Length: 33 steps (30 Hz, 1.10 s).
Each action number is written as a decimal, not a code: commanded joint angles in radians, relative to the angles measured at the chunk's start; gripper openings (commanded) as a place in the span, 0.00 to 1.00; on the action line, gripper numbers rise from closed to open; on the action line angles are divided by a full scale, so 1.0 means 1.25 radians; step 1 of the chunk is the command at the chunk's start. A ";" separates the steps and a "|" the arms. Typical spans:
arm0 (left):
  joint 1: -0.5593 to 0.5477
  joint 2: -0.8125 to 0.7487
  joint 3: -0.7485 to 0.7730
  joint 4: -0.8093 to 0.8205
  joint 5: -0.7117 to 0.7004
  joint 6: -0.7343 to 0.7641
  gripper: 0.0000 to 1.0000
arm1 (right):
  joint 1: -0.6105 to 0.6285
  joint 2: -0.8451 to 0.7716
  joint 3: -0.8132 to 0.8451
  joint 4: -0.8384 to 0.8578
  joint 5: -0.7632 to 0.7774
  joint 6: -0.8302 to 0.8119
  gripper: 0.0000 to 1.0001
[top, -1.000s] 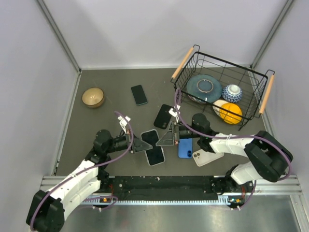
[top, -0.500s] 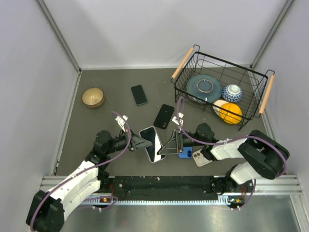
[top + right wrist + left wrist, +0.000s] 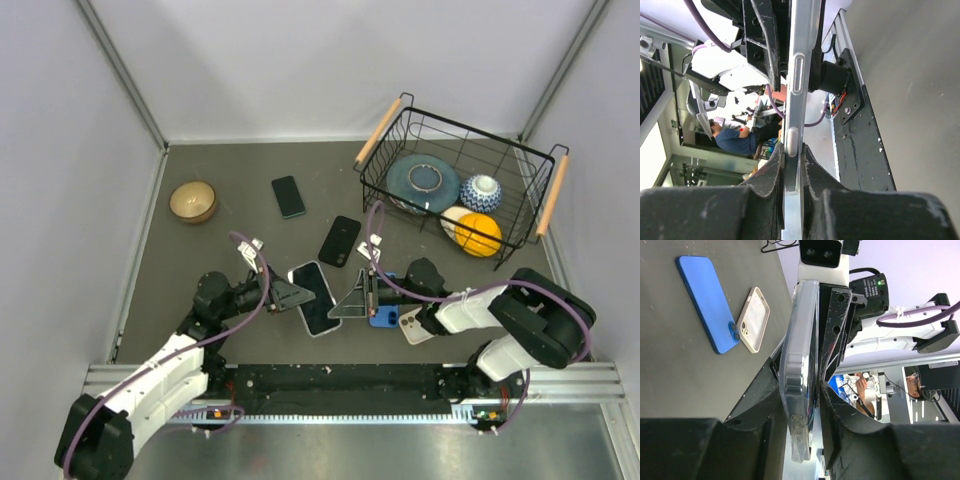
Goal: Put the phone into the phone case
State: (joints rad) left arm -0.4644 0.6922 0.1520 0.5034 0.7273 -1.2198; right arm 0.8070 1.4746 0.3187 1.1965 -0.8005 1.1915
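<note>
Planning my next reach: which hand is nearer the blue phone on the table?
Right. The right hand sits just beside the blue phone; the left hand is beyond the held phone.

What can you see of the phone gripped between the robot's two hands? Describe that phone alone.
The phone is a slim slab with a dark screen face-up and a pale rim, near the front edge of the table. The left hand's fingers are open around one long side, the right hand clamps the other. Edge-on, a clear plastic-looking case wraps it; a silvery edge shows two side buttons. It is held clear of the table.
</note>
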 commanded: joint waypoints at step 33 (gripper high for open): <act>-0.015 -0.123 0.081 -0.340 -0.108 0.102 0.52 | 0.017 -0.024 0.091 -0.022 0.065 -0.011 0.00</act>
State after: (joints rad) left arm -0.4808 0.5617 0.1818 0.1509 0.6498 -1.1477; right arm 0.8223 1.4818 0.3916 1.0794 -0.6880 1.2007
